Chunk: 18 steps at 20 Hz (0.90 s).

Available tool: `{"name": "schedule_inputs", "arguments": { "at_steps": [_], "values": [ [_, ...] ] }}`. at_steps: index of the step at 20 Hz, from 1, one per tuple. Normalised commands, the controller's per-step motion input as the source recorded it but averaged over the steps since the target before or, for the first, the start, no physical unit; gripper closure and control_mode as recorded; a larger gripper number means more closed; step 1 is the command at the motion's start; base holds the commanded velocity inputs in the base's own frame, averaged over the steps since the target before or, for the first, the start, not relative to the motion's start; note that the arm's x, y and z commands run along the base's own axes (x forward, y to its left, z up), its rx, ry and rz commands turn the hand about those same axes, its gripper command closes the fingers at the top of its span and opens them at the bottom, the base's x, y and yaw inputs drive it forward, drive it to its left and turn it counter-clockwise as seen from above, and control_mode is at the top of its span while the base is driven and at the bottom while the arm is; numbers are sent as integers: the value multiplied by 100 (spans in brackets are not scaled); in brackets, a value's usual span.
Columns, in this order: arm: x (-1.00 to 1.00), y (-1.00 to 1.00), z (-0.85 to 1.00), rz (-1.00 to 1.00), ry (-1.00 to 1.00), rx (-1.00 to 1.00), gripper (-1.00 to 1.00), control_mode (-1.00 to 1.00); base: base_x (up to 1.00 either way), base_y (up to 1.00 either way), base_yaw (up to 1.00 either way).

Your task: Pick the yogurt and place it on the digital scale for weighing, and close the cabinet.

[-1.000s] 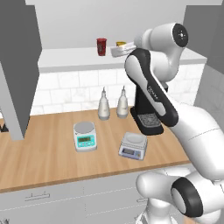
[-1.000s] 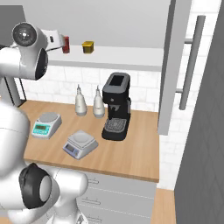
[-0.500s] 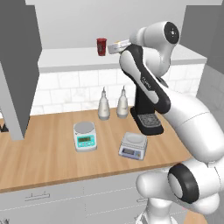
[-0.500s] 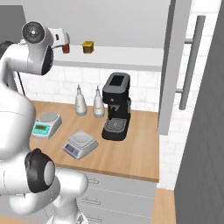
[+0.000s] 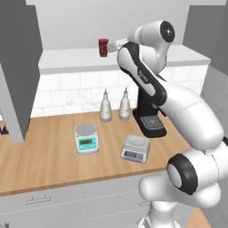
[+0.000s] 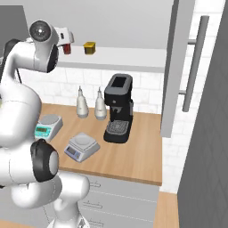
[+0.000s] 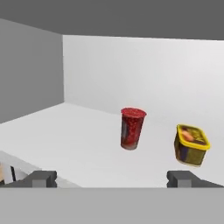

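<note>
The yogurt (image 7: pixel 131 128), a small red cup with a red rim, stands upright on the white shelf inside the open cabinet. It is ahead of my gripper (image 7: pixel 113 179) and slightly right of centre between the two fingertips. The gripper is open and holds nothing, a short way from the cup. In the left base view the gripper (image 5: pixel 115 44) hovers at shelf height just right of the yogurt (image 5: pixel 103 47). The digital scale (image 5: pixel 136 148) with its squarish platter sits on the wooden counter below. The cabinet doors (image 5: pixel 18 67) (image 6: pixel 178 67) stand open.
A squat yellow container (image 7: pixel 190 145) stands on the shelf right of the yogurt. On the counter are a round-platter teal scale (image 5: pixel 86 138), two bottles (image 5: pixel 105 107) and a black coffee machine (image 5: pixel 149 111). The right door carries a long bar handle (image 6: pixel 196 58).
The arm has swung its hand along the shelf toward the yogurt, coming closer to the cup. The jaws stayed wide. Nothing on the counter moved.
</note>
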Motion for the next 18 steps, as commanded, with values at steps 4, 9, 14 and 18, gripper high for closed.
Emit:
{"name": "schedule_inputs", "arguments": {
  "at_steps": [4,9,14,18],
  "values": [
    [40,12,0,0,0,0,-100,-100,0,0,0],
    [50,1,0,0,0,0,-100,-100,0,0,0],
    [55,0,0,0,1,0,-100,-100,0,0,0],
    [42,-1,0,0,6,0,-100,-100,0,0,0]
  ]
}}
